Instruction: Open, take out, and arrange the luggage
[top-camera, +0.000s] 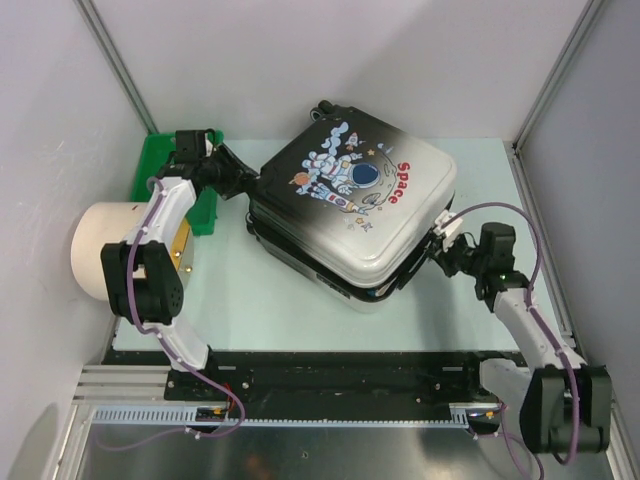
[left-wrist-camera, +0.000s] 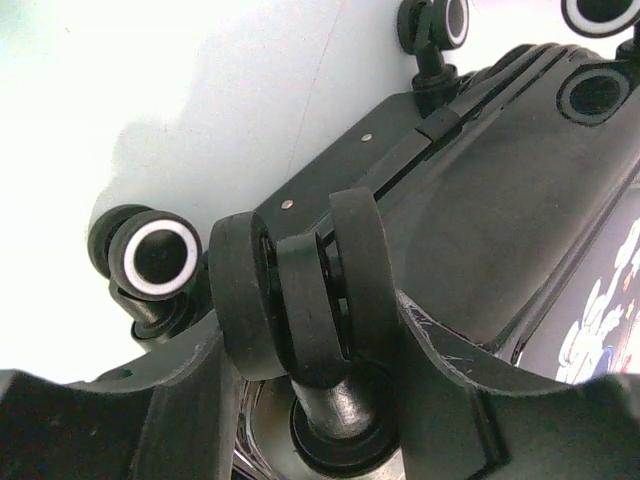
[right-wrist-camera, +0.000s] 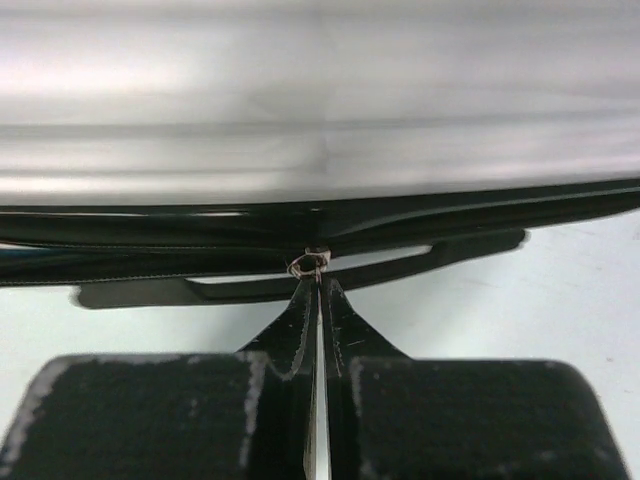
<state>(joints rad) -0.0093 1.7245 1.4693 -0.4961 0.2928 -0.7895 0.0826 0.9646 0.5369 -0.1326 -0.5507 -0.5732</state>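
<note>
The luggage (top-camera: 350, 200) lies flat and skewed mid-table, its astronaut and red "Space" print facing up. My left gripper (top-camera: 245, 185) is at its far-left corner. In the left wrist view a black double wheel (left-wrist-camera: 300, 290) of the luggage (left-wrist-camera: 500, 200) sits between the jaws of that gripper (left-wrist-camera: 310, 320), and both fingers press its sides. My right gripper (top-camera: 440, 250) is at the luggage's right edge. In the right wrist view this gripper (right-wrist-camera: 317, 280) is shut, its tips pinching a small metal zipper pull ring (right-wrist-camera: 308, 265) on the dark zipper seam under the pale shell (right-wrist-camera: 320, 100).
A green tray (top-camera: 150, 165) stands at the back left, behind the left arm. A large cream cylinder (top-camera: 100, 245) lies at the left edge beside that arm. Another wheel with a white ring (left-wrist-camera: 155, 255) sits just left of the gripped one. White walls close in on three sides.
</note>
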